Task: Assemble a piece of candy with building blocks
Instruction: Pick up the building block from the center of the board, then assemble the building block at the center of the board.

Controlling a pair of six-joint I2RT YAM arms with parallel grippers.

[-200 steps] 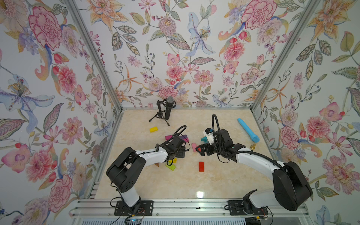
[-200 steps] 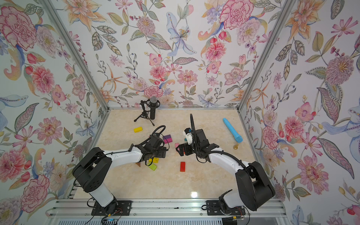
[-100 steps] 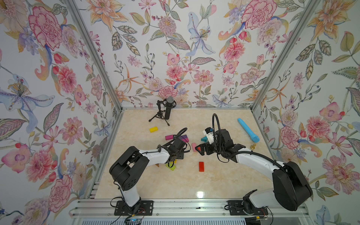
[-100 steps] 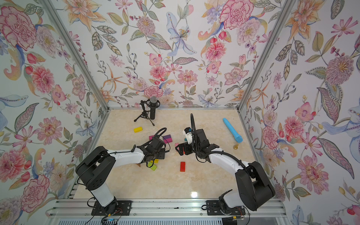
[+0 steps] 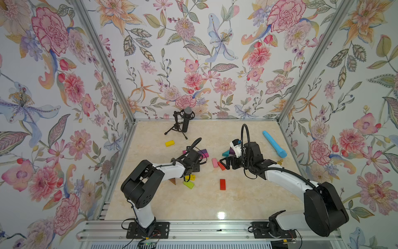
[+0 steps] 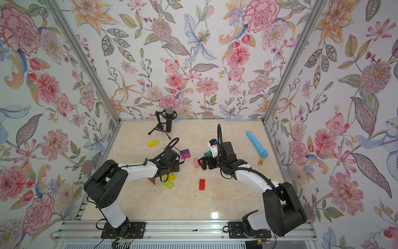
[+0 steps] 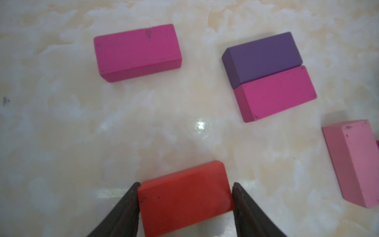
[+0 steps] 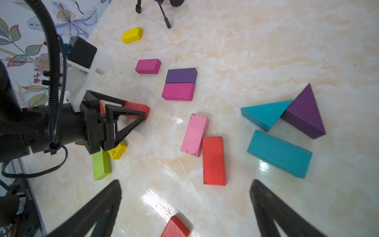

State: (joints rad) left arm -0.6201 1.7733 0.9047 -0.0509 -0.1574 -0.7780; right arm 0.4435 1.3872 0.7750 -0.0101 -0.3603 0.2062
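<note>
My left gripper (image 7: pixel 185 185) is shut on a red brick (image 7: pixel 184 197), one finger on each short end, low over the table. The right wrist view shows that same gripper (image 8: pixel 141 115) with the red brick (image 8: pixel 139 107) between its fingers. Beyond it lie a magenta brick (image 7: pixel 137 52) and a purple and magenta pair (image 7: pixel 266 76). My right gripper (image 8: pixel 185 183) hangs open and holds nothing, near a pink brick (image 8: pixel 194 135) and a red brick (image 8: pixel 214 161). In both top views the grippers (image 5: pixel 199 167) (image 6: pixel 201 163) face each other at mid table.
A teal brick (image 8: pixel 280 153), teal triangle (image 8: pixel 264 113) and purple triangle (image 8: pixel 305 115) lie together. A green brick (image 5: pixel 188 184), yellow brick (image 5: pixel 190 177) and brown triangle (image 5: pixel 173 181) sit under the left arm. A red brick (image 5: pixel 222 184), yellow brick (image 5: pixel 169 143), blue stick (image 5: pixel 274 143) and microphone (image 5: pixel 185 121) stand apart.
My left gripper has narrowed onto the red brick and its arm has shifted slightly. The right arm has moved slightly to the right.
</note>
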